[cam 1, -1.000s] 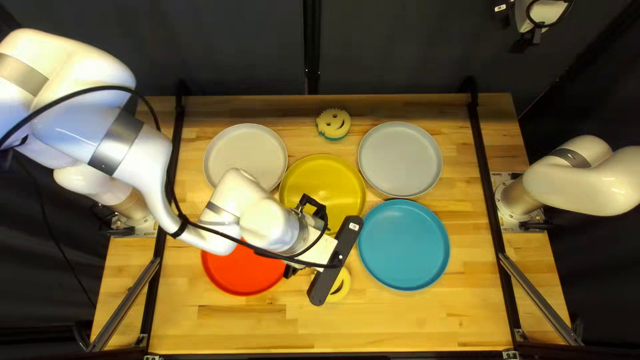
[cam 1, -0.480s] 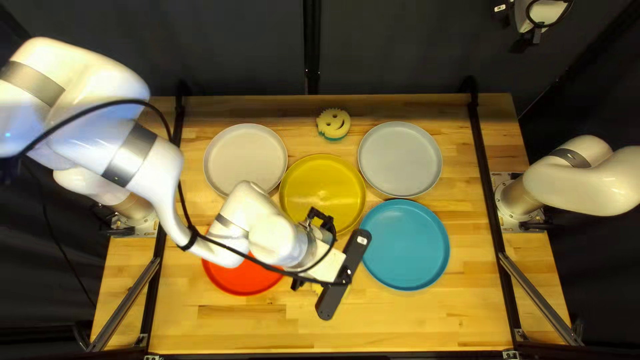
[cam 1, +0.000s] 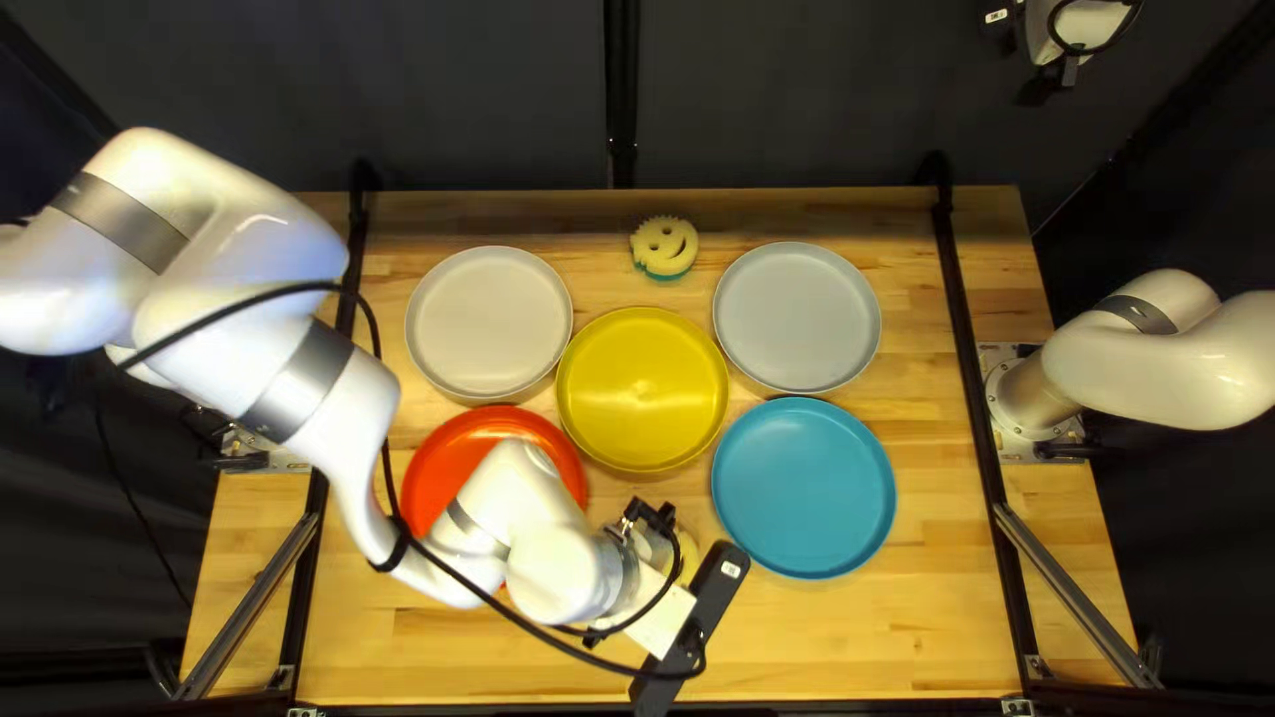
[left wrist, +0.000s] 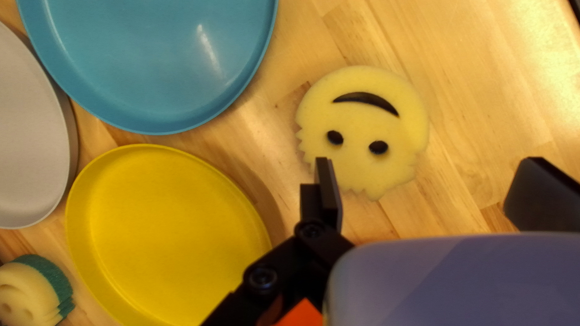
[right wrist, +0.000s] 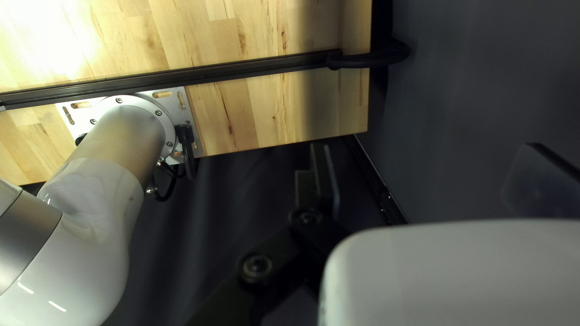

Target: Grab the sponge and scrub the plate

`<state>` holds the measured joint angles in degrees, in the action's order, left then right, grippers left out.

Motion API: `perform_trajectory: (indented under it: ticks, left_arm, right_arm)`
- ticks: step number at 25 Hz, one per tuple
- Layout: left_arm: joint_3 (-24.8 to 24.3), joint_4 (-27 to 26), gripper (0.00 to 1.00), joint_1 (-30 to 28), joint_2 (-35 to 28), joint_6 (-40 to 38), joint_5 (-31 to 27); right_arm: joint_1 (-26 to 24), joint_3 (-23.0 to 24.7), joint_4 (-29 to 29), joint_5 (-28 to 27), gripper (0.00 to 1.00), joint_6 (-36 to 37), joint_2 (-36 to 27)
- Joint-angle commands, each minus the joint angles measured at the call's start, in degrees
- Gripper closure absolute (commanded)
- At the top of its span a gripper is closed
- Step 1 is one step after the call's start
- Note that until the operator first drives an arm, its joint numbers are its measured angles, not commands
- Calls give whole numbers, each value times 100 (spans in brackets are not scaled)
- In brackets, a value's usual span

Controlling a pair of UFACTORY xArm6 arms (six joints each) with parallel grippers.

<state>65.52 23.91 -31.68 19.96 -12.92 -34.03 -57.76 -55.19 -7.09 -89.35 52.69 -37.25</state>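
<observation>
Over wooden table (cam 1: 863,637), stretched left arm (cam 1: 348,445) above red plate (cam 1: 445,458); held left gripper (cam 1: 643,568) spread wide, gripping nothing, near yellow sponge (left wrist: 362,127).

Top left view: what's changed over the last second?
The left arm swung toward the near edge of the table, slightly rightward, uncovering the yellow plate and more of the red plate. Its open tool has no hold on the near sponge. Those plates, the blue plate, the far sponge and the right arm stayed put.
</observation>
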Motion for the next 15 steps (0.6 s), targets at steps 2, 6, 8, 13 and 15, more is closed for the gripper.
perform_trajectory:
  ticks: [2,6,8,13,15]
  left_arm:
    - [-272,456,0,-93,46,-532,298]
    - [-343,766,0,11,205,-761,547]
    - [-366,881,0,76,260,-815,650]
    - [-498,1241,0,169,324,-1149,848]
    - [-493,1309,0,174,352,-1227,874]
  right_arm:
    - [0,0,0,0,0,0,0]
    - [0,0,0,0,0,0,0]
    - [0,0,0,0,0,0,0]
    - [0,0,0,0,0,0,0]
    - [0,0,0,0,0,0,0]
